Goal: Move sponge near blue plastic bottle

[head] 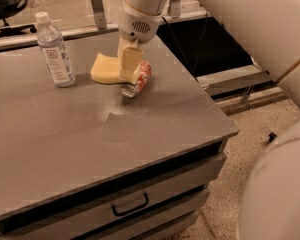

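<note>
Near back edge of worktop [90,144]: gripper [128,66] clamped on sponge [106,69] by its right end, so the block juts left toward bottle [54,51]. The sponge is between bottle and can [138,78], near both. Probably ready for set-down.
</note>
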Tool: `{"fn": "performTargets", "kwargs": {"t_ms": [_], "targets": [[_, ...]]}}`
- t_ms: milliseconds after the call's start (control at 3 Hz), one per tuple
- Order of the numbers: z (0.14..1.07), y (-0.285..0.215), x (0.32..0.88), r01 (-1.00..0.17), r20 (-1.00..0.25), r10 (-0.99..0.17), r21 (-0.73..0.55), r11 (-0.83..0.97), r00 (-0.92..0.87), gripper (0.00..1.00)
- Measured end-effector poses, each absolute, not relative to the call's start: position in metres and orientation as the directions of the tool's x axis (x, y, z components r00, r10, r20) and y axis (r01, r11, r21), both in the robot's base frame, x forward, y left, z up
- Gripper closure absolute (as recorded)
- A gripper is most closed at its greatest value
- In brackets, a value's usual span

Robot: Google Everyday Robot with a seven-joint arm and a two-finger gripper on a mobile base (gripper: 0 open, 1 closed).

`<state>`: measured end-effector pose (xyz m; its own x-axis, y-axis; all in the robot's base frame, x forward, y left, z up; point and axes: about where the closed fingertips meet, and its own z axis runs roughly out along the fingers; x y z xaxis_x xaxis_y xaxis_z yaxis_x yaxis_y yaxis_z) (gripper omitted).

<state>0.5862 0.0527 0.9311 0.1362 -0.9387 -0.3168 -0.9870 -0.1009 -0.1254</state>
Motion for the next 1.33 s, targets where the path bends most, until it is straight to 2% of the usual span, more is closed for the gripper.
{"fn": "performTargets", "kwargs": {"t_ms": [667,1333], "targets": [[0.943,0.069,0.653,-0.979,-0.319,-0.932,-0.164,-0.125,0.172,1.00],[0.927,0.115,0.700,-0.966,-0.337,-0.919,-0.221,-0.134,0.204,0.59]]}}
